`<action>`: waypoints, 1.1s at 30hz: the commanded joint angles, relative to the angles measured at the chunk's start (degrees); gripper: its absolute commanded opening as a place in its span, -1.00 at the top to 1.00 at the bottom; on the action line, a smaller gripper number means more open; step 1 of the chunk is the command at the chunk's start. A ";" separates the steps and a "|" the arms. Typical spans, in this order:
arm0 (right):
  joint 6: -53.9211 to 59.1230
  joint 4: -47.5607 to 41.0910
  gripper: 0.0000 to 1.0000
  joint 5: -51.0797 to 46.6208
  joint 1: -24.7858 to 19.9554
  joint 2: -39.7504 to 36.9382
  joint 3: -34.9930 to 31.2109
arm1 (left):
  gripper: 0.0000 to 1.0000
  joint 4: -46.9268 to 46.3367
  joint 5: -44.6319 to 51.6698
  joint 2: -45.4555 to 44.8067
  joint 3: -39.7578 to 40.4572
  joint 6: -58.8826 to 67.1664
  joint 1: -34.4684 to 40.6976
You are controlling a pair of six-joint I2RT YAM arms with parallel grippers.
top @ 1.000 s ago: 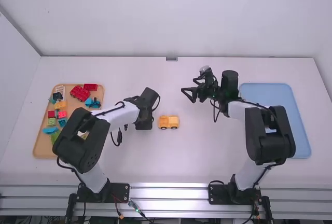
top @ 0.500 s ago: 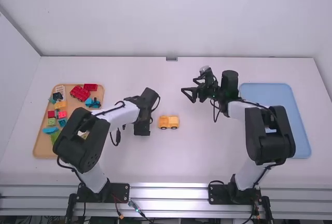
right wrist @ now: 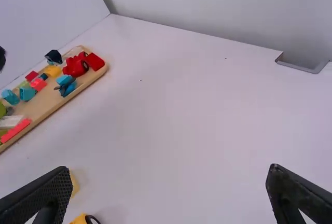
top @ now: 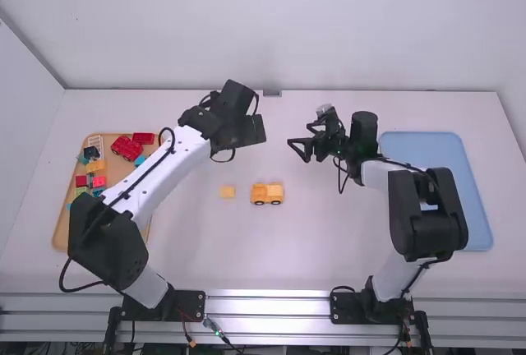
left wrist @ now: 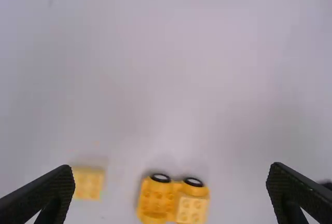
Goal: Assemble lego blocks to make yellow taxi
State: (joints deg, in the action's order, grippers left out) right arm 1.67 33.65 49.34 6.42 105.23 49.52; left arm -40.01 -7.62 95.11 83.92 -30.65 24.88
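Plain white walls (top: 271, 26) stand around a smooth white tabletop (top: 329, 256). A flat light-blue tray (top: 475, 215) lies right; a tan wooden tray (top: 69, 228) of coloured plastic blocks (top: 125, 148), left. The left hand (top: 251, 131) and right hand (top: 299, 135) each have fingers apart. Between the trays sits the yellow plastic wheeled car (top: 267, 194), a square yellow block (top: 228, 192) just left.
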 commanded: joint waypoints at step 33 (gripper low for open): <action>22.91 -0.57 -0.98 20.83 1.29 -1.42 0.33 | -0.98 19.74 62.29 -6.10 -36.39 115.14 -27.32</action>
State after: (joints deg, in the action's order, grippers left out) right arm 24.40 31.70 67.44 7.49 105.21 49.52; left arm -20.86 49.58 89.34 49.25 78.94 -2.94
